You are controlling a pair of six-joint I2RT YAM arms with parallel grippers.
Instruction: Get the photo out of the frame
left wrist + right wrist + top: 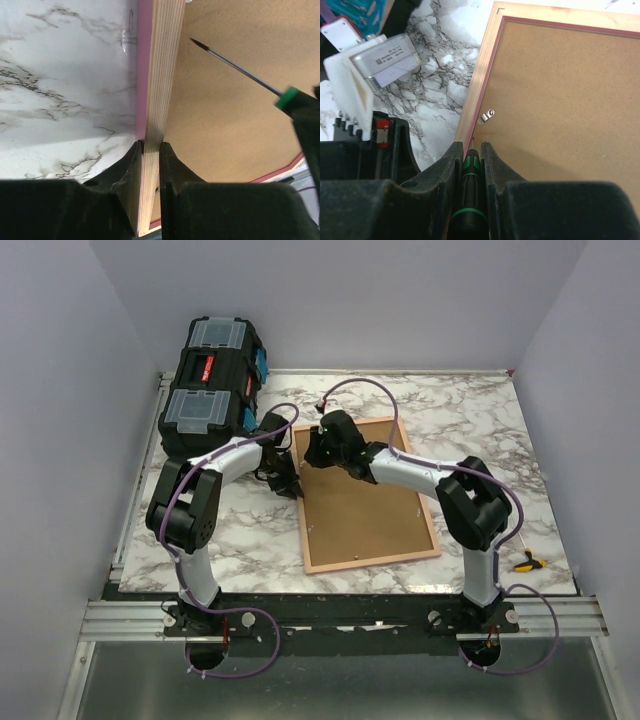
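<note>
With the left gripper (151, 148) clamped on the frame (162, 75), the right gripper (471, 148), gripping the screwdriver (469, 172), should nudge the clip (487, 116) aside gently.

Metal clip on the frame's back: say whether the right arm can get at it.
Probably yes: the right gripper holds a screwdriver just short of the clip, nothing lying between.

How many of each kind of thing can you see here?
Picture frame: 1
Toolbox: 1
Screwdriver with green on its handle: 1
Small yellow-handled tool: 1
Robot hands: 2, the left hand and the right hand
Total: 6
</note>
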